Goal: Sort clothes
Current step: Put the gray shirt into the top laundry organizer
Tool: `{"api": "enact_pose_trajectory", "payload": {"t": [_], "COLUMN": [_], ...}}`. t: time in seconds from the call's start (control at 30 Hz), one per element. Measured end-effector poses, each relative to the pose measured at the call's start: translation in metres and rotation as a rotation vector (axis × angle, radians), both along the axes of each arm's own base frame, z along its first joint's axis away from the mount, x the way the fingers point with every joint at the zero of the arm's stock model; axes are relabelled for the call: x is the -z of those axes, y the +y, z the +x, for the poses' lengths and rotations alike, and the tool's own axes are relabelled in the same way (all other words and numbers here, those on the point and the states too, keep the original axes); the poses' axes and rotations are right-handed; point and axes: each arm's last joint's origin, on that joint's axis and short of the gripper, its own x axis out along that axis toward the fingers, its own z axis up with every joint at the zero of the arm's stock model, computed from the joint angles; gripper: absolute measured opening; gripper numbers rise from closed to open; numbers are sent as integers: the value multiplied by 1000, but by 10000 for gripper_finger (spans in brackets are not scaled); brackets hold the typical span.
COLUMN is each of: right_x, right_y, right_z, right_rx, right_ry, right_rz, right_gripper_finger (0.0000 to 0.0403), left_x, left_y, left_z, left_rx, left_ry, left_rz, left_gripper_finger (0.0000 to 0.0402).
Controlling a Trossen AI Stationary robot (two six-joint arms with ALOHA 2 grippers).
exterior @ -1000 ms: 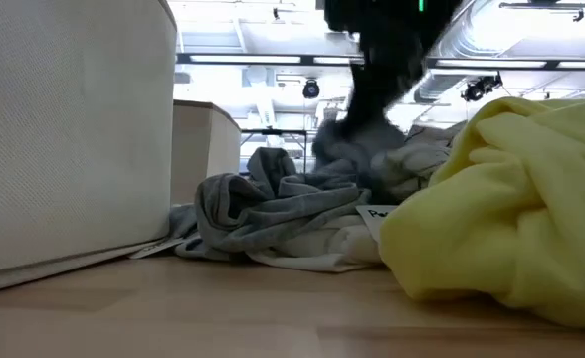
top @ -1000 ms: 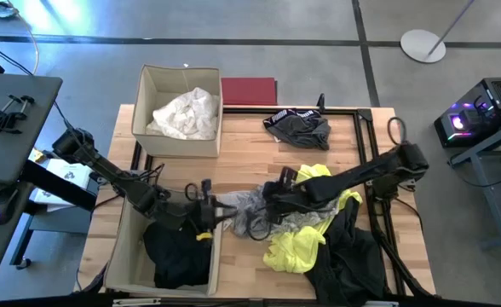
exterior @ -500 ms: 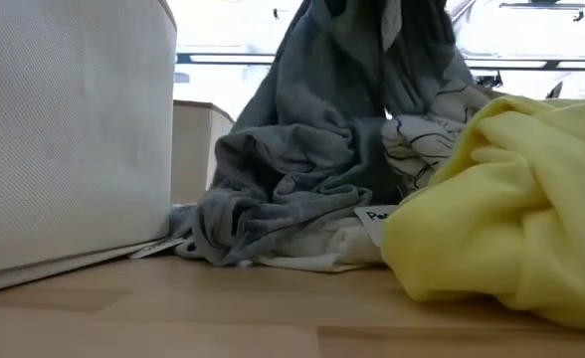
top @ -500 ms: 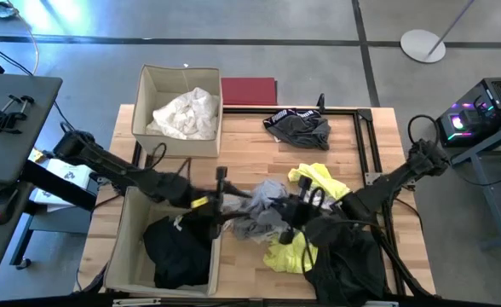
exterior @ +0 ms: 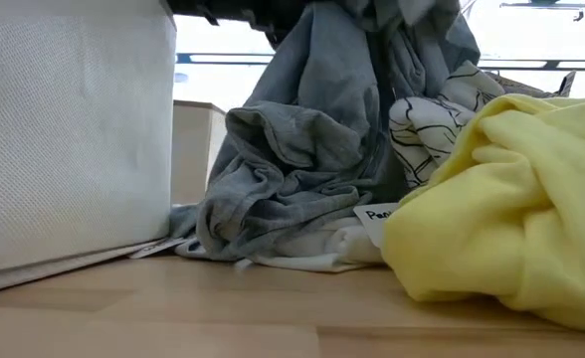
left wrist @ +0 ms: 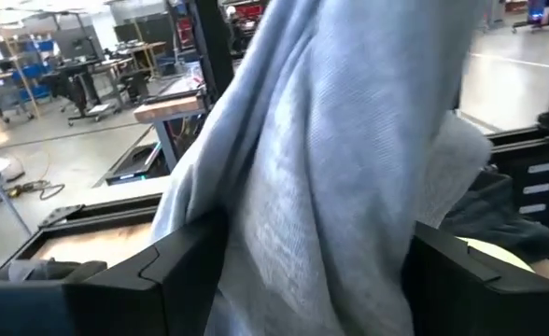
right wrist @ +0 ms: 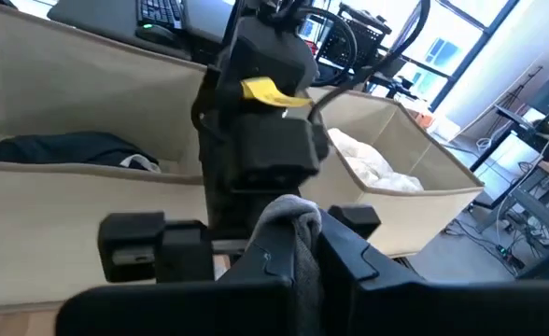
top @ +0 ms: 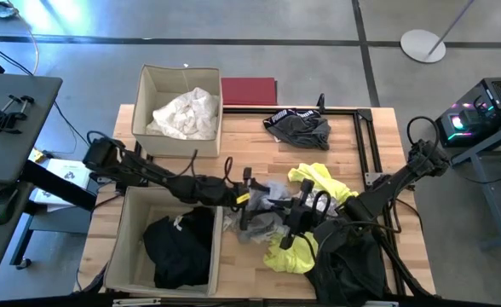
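A light grey garment [top: 267, 215] is bunched up between my two grippers at the table's middle. In the low view it hangs from above, and its lower folds [exterior: 273, 219] rest on the wood. My right gripper [top: 290, 223] is shut on it. My left gripper [top: 252, 203] reaches in from the left, open, with the grey cloth [left wrist: 321, 168] draped between its wide-spread fingers. A neon yellow garment [top: 319, 183] and a black one [top: 344, 266] lie under my right arm. My left gripper has the grey cloth hanging between its fingers [left wrist: 181, 271]; I cannot tell whether they touch it. My right gripper pinches a gathered bunch of the grey garment [right wrist: 291, 229] between its two fingers, coming from the table's right side. The garment's upper part is lifted and its lower folds lie slack on the table.
A beige box with white clothes [top: 182, 115] stands at the far left, and another with a black garment [top: 178, 251] at the near left. A dark red rectangle [top: 249, 89] and a dark grey garment [top: 297, 128] lie at the far edge. White patterned cloth [exterior: 432, 129] sits beside the yellow one.
My left gripper has gone from the near box toward the table's right and has opened around the grey garment. My right gripper has drawn up and a little toward the near side with the garment, whose upper part has risen from a low heap while its lower folds have stayed on the table.
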Motion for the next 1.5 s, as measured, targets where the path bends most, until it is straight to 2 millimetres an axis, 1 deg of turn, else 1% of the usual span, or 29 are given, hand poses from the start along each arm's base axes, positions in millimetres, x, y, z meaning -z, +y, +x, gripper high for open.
{"api": "enact_pose_trajectory", "payload": {"t": [0.1, 0.2, 0.3, 0.4, 0.43, 0.47, 0.5, 0.57, 0.63, 0.7, 0.8, 0.9, 1.0, 1.1, 1.17, 1.27, 1.33, 1.4, 1.5], "right_x": [1, 3, 4, 5, 5, 6, 6, 3, -2, -8, -14, -21, -17, 1, 17, 44, 62, 79, 105], "right_y": [0, -1, 0, -1, -1, 0, 0, -1, -4, -7, -10, -13, -10, -3, 2, 7, 10, 12, 8], "right_z": [0, -1, -1, -1, -2, -3, -4, -8, -15, -24, -42, -65, -81, -88, -91, -91, -91, -92, -97], "right_rx": [2, 3, -5, -10, -13, -13, -4, 32, 37, 35, -14, -85, -80, -9, 21, 102, 150, 178, 209], "right_ry": [7, 23, 29, 41, 47, 47, 38, -3, -16, -10, 32, 90, 142, 133, 127, 61, -5, -45, -47], "right_rz": [9, 5, 5, -1, -1, 9, 34, 113, 162, 187, 236, 340, 419, 391, 392, 425, 412, 382, 375], "right_gripper_finger": [6, 6, 7, 7, 7, 7, 8, 15, 35, 67, 126, 178, 209, 218, 219, 219, 219, 220, 220], "left_x": [5, 6, 8, 10, 10, 8, 5, -6, -22, -37, -54, -71, -94, -122, -148, -194, -227, -259, -299], "left_y": [1, 1, 2, 5, 6, 6, 6, 5, 4, 4, 7, 10, 14, 19, 26, 39, 49, 61, 82], "left_z": [2, 2, 2, 2, 2, 2, 3, 4, 5, 6, 7, 9, 11, 12, 11, 3, -8, -19, -45], "left_rx": [-9, -10, -8, -7, -9, -11, -11, -7, -8, -35, -125, -225, -289, -382, -480, -637, -732, -824, -954], "left_ry": [14, 22, 38, 65, 63, 54, 50, 47, 57, 87, 152, 184, 189, 191, 198, 220, 228, 220, 215], "left_rz": [-20, -11, 36, 84, 89, 90, 94, 127, 178, 225, 319, 427, 547, 698, 832, 1028, 1116, 1161, 1149], "left_gripper_finger": [248, 207, 140, 50, 27, 15, 15, 15, 7, 4, 4, 2, 2, 1, 1, 1, 1, 1, 1]}}
